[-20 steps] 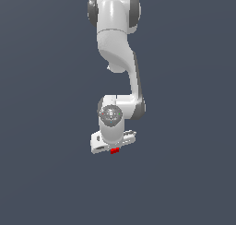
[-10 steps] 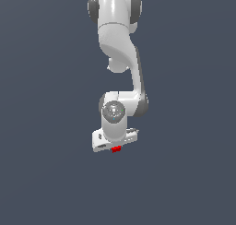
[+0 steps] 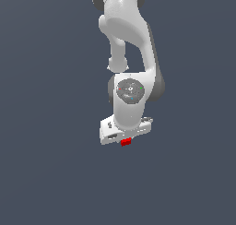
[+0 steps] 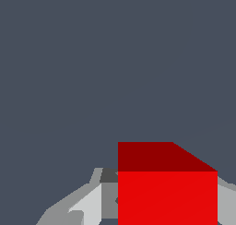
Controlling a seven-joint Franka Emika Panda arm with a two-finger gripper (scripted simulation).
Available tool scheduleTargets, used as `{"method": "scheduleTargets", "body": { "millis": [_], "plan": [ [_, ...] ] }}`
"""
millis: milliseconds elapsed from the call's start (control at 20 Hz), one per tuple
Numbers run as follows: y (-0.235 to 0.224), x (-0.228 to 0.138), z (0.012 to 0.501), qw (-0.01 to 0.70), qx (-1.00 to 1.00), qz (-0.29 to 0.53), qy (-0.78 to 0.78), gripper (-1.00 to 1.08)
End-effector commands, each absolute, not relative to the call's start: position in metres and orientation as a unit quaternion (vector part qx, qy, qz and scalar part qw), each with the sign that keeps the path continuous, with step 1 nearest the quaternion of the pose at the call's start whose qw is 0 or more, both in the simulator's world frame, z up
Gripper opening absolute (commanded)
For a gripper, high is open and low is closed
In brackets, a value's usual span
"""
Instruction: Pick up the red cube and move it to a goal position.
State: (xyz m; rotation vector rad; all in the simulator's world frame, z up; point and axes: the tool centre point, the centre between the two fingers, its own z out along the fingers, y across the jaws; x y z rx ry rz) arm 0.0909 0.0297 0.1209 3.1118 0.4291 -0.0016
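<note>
Gripper (image 3: 124, 140): I am seeing the jaws pinching the red cube (image 3: 125, 142) under the white hand.
Fingers (image 4: 87, 205): they are flanking the cube's flat sides.
Handling: I am judging it rigid, light, smooth; opposite faces are giving the safest hold.

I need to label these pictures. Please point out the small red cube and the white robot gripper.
small red cube (image 4: 167, 196), wrist view: on its bright front face.
small red cube (image 3: 125, 142), exterior view: on its visible side.
white robot gripper (image 3: 125, 140), exterior view: just under the white gripper body.
</note>
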Motion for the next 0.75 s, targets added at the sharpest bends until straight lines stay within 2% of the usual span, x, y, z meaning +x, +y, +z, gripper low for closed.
{"method": "scheduleTargets", "body": {
  "millis": [0, 350, 700],
  "plan": [
    [0.043, 0.091, 0.147, 0.000, 0.991, 0.000, 0.137, -1.00],
    [0.068, 0.092, 0.197, 0.000, 0.991, 0.000, 0.137, -1.00],
    [0.075, 0.093, 0.212, 0.000, 0.991, 0.000, 0.137, -1.00]
  ]
}}
